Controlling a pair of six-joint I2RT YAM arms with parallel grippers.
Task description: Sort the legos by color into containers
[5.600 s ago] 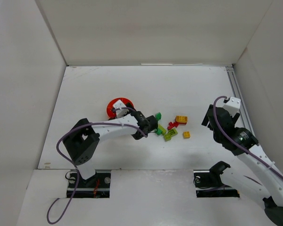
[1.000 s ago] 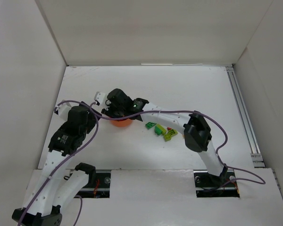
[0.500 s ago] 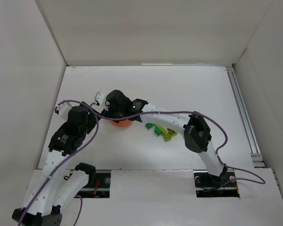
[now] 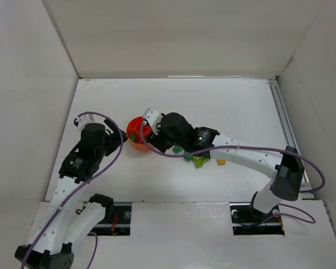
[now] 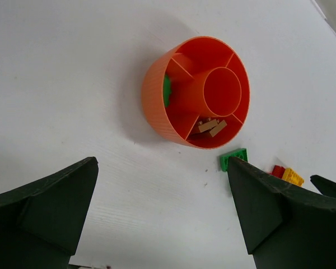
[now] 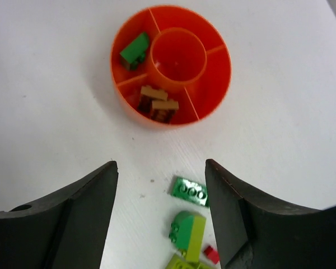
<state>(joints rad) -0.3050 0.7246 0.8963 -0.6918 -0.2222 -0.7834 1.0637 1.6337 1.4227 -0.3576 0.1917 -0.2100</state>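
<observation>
Two brown bricks [image 6: 157, 101] plus one green brick [image 6: 134, 49] sit in separate bowl [image 6: 213, 95] compartments, rt wrist view, upper centre; top view: rt arm [image 4: 176, 130] overlaps bowl. Both spread, empty: left gripper [image 5: 161, 162], rt gripper [image 6: 158, 165]. Loose legos [image 6: 189, 191] below bowl.

Orange bowl [image 6: 215, 84] holds 2 brown bricks [image 6: 158, 101], 1 green brick [image 6: 134, 49]; loose legos [image 6: 189, 190] beside.
</observation>
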